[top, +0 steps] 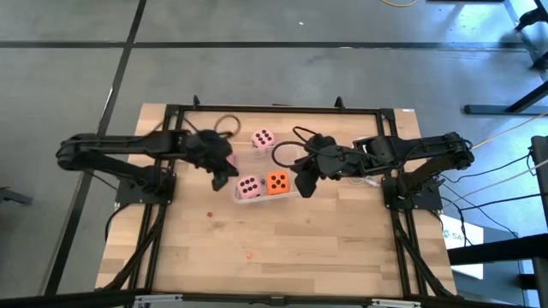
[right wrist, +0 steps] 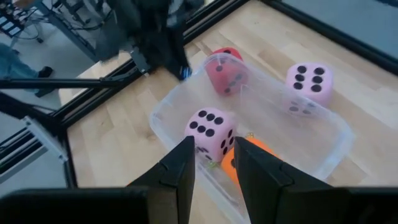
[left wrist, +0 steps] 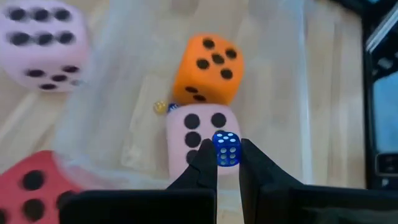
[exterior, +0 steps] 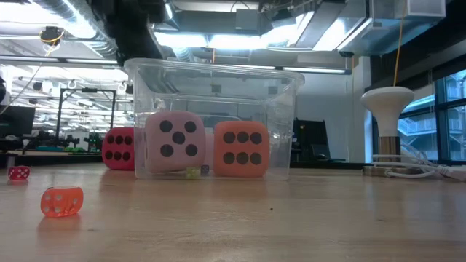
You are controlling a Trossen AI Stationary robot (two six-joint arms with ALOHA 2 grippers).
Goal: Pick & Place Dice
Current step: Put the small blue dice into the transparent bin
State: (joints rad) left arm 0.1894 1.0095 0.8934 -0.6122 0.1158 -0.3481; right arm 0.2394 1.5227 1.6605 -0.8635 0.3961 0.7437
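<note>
A clear plastic tub (top: 265, 195) stands mid-table and holds a pale pink die (top: 248, 186) and an orange die (top: 276, 182). A second pink die (top: 263, 139) rests on the wood beyond the tub. A red die (exterior: 119, 148) sits just outside the tub's left wall. My left gripper (top: 224, 177) hovers at the tub's left end, shut on a tiny blue die (left wrist: 227, 149). My right gripper (right wrist: 214, 155) hangs over the tub's right end with a narrow gap between its fingers and nothing visible in it. My left gripper pinches the tiny blue die by two opposite faces (left wrist: 219, 151) between its fingertips. The fingers slant down from the table's left side. The die is lifted clear, over the tub's left part, with a white-pipped face toward the wrist camera.
Two tiny dice lie loose on the near wood, a translucent red one (exterior: 62, 201) and a red-and-white one (exterior: 18, 173). Tiny yellow and blue pieces (exterior: 191, 172) lie on the tub's floor. A cable loop (top: 227, 125) hangs from my left arm. A black frame (top: 274, 109) borders the table.
</note>
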